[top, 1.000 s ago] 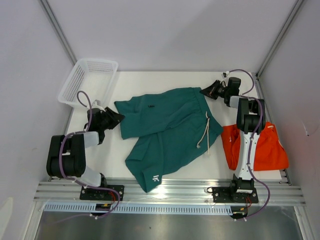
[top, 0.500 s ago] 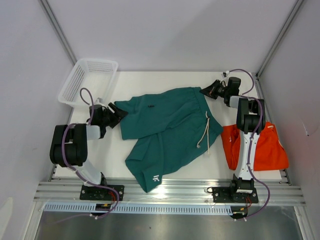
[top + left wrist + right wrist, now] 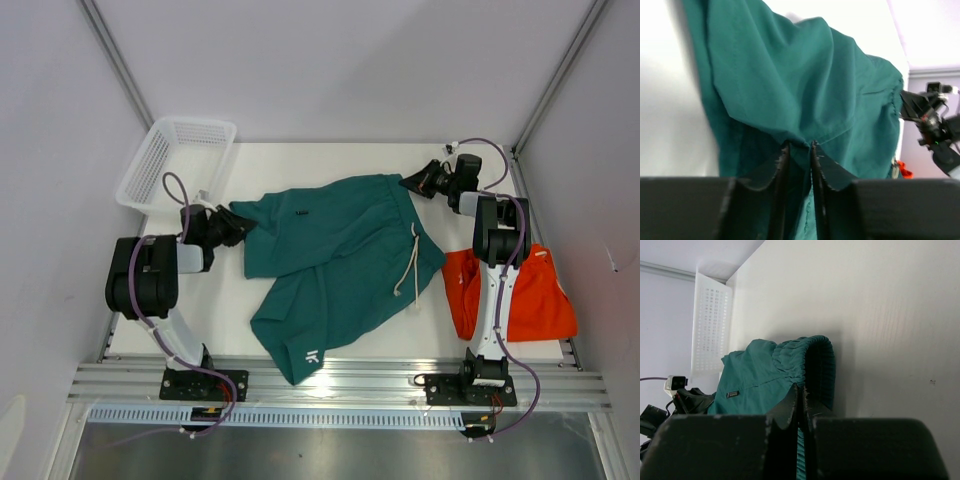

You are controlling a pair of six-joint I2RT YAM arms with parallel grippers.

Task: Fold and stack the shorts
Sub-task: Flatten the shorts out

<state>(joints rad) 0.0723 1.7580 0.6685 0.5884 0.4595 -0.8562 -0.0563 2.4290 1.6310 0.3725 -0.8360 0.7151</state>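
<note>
White table [image 3: 330, 162], grey walls [image 3: 330, 70] — left fingers [image 3: 781, 180] and right fingers [image 3: 787, 412] pinch teal shorts [image 3: 330, 250].

Spread pair of shorts [image 3: 335, 265] lying central on the table [image 3: 330, 160], second pair [image 3: 545, 300] lying right of it at the edge, basket [image 3: 190, 123] sitting at the far left corner

Robot lab test cell.
2 cabled arms [image 3: 140, 285] bolted to an aluminium rail [image 3: 340, 385] stand at a white table [image 3: 330, 160] boxed in by blank panels on metal posts [image 3: 115, 55]. A basket [image 3: 175, 165] sits just beyond the left pincer [image 3: 240, 222]. The right pincer [image 3: 406, 183] is near the far panel. Both pinch teal shorts [image 3: 330, 250].
</note>
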